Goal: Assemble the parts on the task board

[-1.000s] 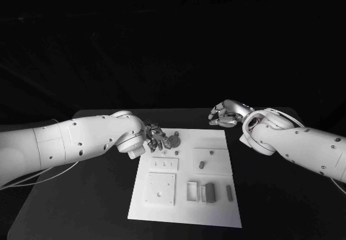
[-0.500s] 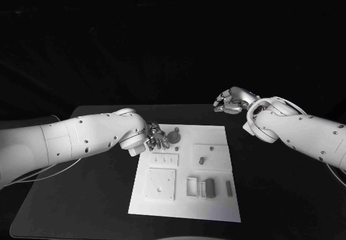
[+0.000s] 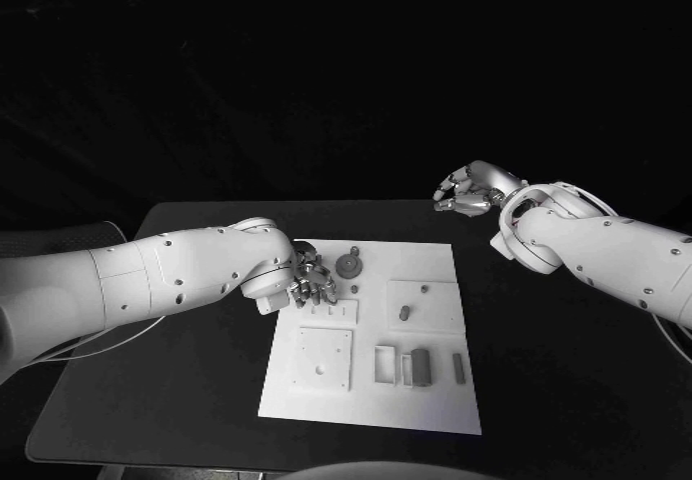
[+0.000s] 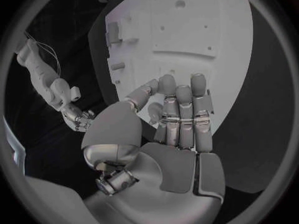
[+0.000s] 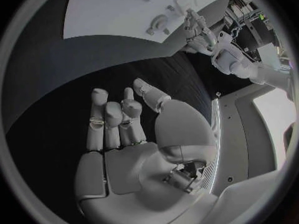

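My left hand hovers nearly closed over the task board's far-left corner; my right hand, fingers spread and empty, hangs beyond its far-right corner.

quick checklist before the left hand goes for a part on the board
1. Left hand over the white task board's far-left area: ok.
2. Left hand holding nothing: cannot tell; fingers lie close together, something small may sit between them.
3. Right hand off the board, above the black table: ok.
4. Round grey disc part beside the left hand's fingers, free: ok.
5. Small grey peg part mid-board, untouched: ok.
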